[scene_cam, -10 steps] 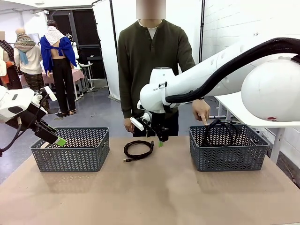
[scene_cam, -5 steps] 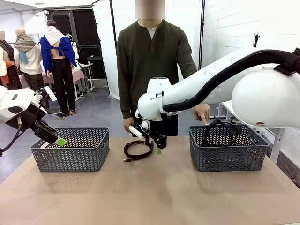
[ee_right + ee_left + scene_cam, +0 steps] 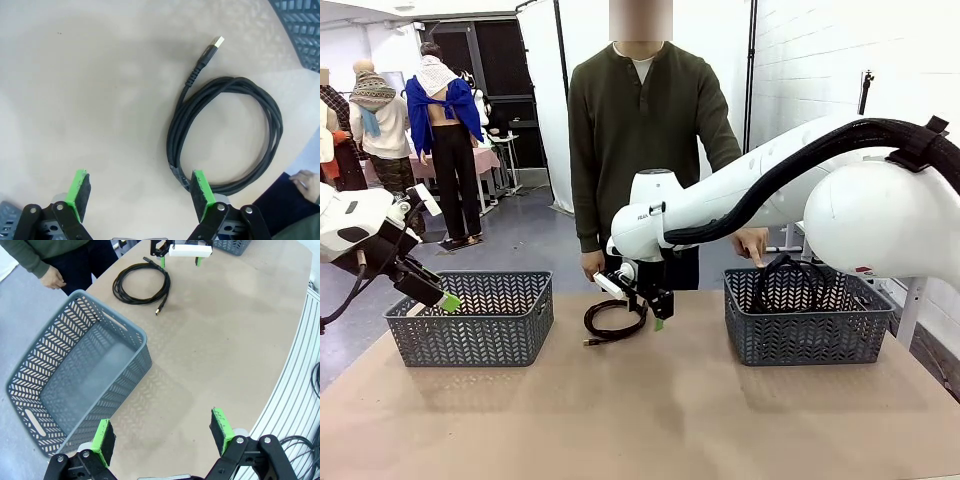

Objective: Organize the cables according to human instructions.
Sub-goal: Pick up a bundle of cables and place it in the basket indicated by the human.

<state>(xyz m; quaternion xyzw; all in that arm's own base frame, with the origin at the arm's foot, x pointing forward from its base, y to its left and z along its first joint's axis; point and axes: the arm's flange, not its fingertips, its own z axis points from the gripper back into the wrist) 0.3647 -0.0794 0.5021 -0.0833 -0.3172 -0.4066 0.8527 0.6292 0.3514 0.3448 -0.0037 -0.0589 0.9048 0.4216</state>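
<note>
One coiled black cable (image 3: 615, 320) lies on the table between the two baskets, also seen in the left wrist view (image 3: 141, 284) and right wrist view (image 3: 227, 132). My right gripper (image 3: 648, 312) hangs open just above the coil's right edge, and its green right fingertip (image 3: 199, 186) is next to the cord. A second cable (image 3: 790, 278) rests inside the right basket (image 3: 800, 325), where the person's hand (image 3: 752, 243) points down. My left gripper (image 3: 442, 300) stands open and holds nothing near the left basket (image 3: 470, 322); its own view (image 3: 162, 434) looks down on that basket (image 3: 75, 385).
The person stands at the far edge, with the other hand (image 3: 594, 266) hanging behind the coil. The brown tabletop (image 3: 640, 420) is bare toward me. A corner of the left basket (image 3: 300, 25) shows in the right wrist view.
My right gripper has moved left and lower, closing in on the coiled cable. The left arm, the cables and the person's pointing hand have stayed put.
</note>
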